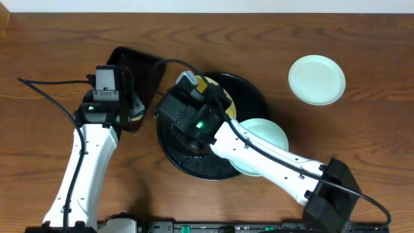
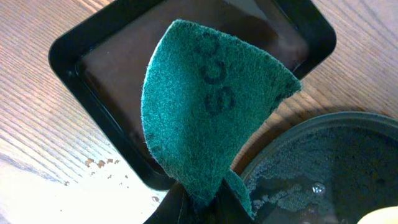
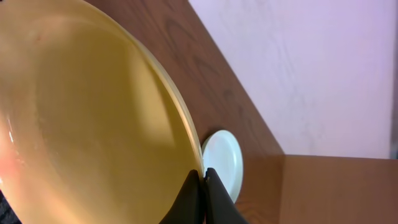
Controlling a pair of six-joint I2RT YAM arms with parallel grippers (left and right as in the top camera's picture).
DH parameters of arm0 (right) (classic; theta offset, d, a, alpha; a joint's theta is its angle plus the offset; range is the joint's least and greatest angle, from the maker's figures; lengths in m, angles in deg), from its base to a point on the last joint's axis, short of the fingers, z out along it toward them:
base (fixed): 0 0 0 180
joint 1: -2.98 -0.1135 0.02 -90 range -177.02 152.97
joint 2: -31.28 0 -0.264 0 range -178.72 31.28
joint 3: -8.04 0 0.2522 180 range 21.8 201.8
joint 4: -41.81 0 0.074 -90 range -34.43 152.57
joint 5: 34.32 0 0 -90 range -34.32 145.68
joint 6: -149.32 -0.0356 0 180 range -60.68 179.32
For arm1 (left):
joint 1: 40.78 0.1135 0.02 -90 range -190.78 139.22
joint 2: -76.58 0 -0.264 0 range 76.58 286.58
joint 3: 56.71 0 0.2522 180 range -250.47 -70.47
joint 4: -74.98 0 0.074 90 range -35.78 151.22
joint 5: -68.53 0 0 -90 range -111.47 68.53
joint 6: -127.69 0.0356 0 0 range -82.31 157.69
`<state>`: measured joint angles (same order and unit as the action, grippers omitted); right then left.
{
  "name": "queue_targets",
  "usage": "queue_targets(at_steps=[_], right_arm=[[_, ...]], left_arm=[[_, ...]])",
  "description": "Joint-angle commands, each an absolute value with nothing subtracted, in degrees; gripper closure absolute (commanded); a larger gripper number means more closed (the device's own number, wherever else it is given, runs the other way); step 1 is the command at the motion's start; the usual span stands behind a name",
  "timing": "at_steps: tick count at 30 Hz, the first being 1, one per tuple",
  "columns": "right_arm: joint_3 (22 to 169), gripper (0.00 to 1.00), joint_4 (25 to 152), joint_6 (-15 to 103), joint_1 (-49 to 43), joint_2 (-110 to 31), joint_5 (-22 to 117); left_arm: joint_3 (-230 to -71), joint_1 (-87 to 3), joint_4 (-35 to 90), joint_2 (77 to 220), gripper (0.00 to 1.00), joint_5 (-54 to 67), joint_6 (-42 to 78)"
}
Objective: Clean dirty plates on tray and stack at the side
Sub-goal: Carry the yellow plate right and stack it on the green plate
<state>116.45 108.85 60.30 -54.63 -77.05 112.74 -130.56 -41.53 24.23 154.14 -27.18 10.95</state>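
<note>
Our right gripper [image 3: 203, 175] is pinched shut on the rim of the yellow plate [image 3: 93, 124], over the tray [image 1: 193, 167]. Our left gripper [image 2: 200, 205], clamping a green pad [image 2: 208, 106], sits to that plate's left.

Mint plates [image 1: 316, 79] [image 1: 268, 133]: two. Yellow plate [image 3: 93, 124]: apparently one, mostly hidden overhead. Round tray [image 1: 194, 167]: one. Rectangular tray [image 2: 68, 56]: one. Green scouring pad [image 2: 211, 106]: one.

Overhead: table viewed straight down from well above, round tray [image 1: 253, 97] framed near centre. Left wrist: aimed steeply down, very near, green pad [image 2: 211, 106] filling view. Round tray rim seen lower right, rectangular tray [image 2: 74, 56] beside it, both shared with overhead. Right wrist: pressed close to yellow plate [image 3: 93, 124], faced outward from round tray toward wall [image 3: 311, 62]. Mint plate [image 3: 224, 163] beyond tray shared with overhead.
</note>
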Motion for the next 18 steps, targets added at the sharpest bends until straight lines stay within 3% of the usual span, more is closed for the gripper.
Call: queue_targets(at_steps=[1,8,10,12,18], right_arm=[[117.28,0.99,108.76,60.71,-54.34,-75.22,113.96],[117.28,0.99,109.66,48.23,-47.68,-75.02,99.23],[117.28,0.99,110.14,44.17,-42.98,-74.65,89.44],[117.28,0.99,110.38,41.96,-34.28,-74.23,72.59],[117.26,0.98,110.68,36.8,-12.12,-74.25,47.69]], left_arm=[[-130.3,-41.27,24.03,154.99,0.93,-26.55,12.17],[-129.86,-41.27,23.59,155.34,0.93,-26.55,12.17],[-129.82,-41.27,23.35,155.37,0.92,-26.55,12.2],[-129.82,-41.27,23.16,155.48,0.93,-26.55,12.17],[-129.82,-41.27,22.35,155.58,0.92,-26.55,12.17]])
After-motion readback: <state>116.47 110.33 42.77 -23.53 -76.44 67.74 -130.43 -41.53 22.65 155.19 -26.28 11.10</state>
